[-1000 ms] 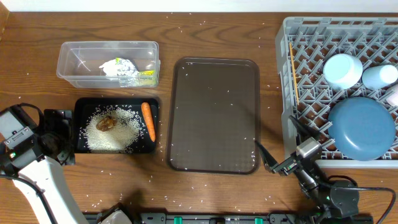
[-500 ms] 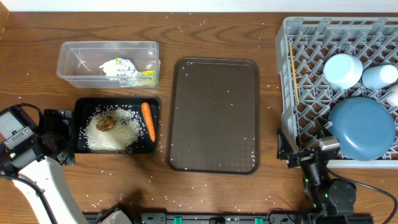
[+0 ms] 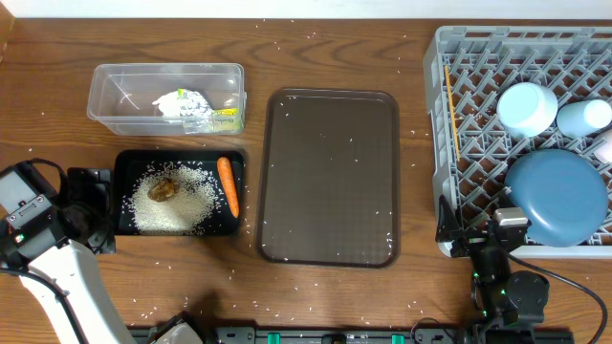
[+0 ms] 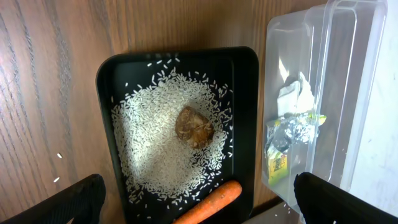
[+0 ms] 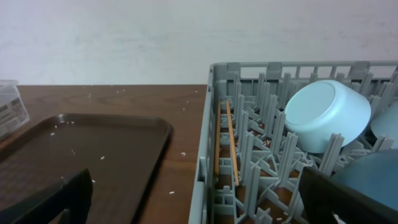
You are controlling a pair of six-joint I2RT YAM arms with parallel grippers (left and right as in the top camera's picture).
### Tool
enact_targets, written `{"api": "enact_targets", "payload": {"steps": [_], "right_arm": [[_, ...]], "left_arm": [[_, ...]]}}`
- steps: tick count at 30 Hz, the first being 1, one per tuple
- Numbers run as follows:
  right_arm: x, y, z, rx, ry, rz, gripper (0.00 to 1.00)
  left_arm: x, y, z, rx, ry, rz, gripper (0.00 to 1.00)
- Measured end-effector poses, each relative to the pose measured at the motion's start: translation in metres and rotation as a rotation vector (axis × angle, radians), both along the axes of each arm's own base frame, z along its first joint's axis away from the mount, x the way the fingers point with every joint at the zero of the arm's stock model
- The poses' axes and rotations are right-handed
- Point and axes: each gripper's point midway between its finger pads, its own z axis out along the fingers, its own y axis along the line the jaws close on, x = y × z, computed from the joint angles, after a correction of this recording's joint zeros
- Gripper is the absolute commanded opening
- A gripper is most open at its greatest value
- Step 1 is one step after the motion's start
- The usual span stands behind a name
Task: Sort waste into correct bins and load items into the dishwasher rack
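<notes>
The black tray (image 3: 122,191) holds rice (image 3: 182,205), a brown lump (image 3: 163,189) and a carrot (image 3: 229,184). The clear tub (image 3: 110,81) holds a napkin (image 3: 182,102), foil (image 3: 199,119) and a wrapper (image 3: 226,117). The grey rack (image 3: 459,48) holds the dark-blue plate (image 3: 557,196), bowl (image 3: 527,107), light-blue cup (image 3: 583,118), white cup (image 3: 604,145) and chopsticks (image 3: 450,110). My left gripper (image 3: 96,208) is open and empty left of the black tray (image 4: 112,81). My right gripper (image 3: 473,229) is open and empty at the rack's front-left corner (image 5: 205,155).
A brown serving tray (image 3: 330,172) lies between the bins and the rack, with a few stray rice grains on it. Loose grains are scattered over the wooden table (image 3: 335,57). The right wrist view shows the chopsticks (image 5: 231,143) and bowl (image 5: 326,115).
My right gripper has moved right, from beside the brown tray's front-right corner to the rack's front-left corner. The left arm has not moved.
</notes>
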Motion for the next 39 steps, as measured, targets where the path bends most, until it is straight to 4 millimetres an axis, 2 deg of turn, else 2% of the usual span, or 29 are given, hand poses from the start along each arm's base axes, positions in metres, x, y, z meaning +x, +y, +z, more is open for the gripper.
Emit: {"api": "enact_targets", "payload": {"steps": [39], "right_arm": [[0.0, -0.0005, 0.0002, -0.014, -0.002, -0.002, 0.99]], "left_arm": [[0.0, 0.0, 0.0001, 0.0, 0.0, 0.0, 0.98]]}}
